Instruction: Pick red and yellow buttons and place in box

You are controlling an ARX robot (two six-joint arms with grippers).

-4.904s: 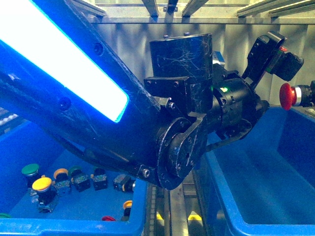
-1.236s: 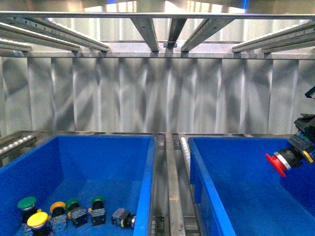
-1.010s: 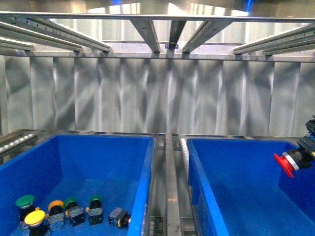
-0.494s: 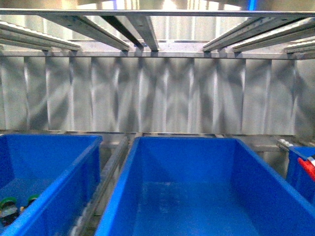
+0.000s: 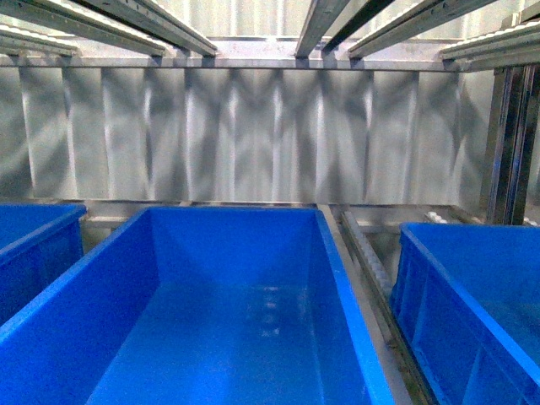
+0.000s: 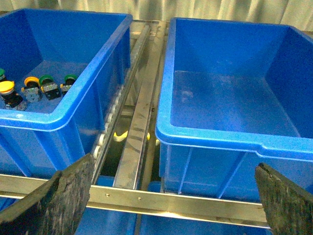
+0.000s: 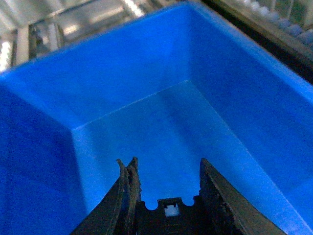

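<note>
Front cam has swung further right since half a second ago: the box now sits left of centre, bare inside, with another blue bin just beside it. The red cap that peeked in at the right edge shows in no view now. The right gripper hangs over bare blue floor, fingers partly apart, a black button body between them. The left gripper is spread wide, gripping nothing. A yellow button and an orange-capped one sit among green ones in the source bin.
</note>
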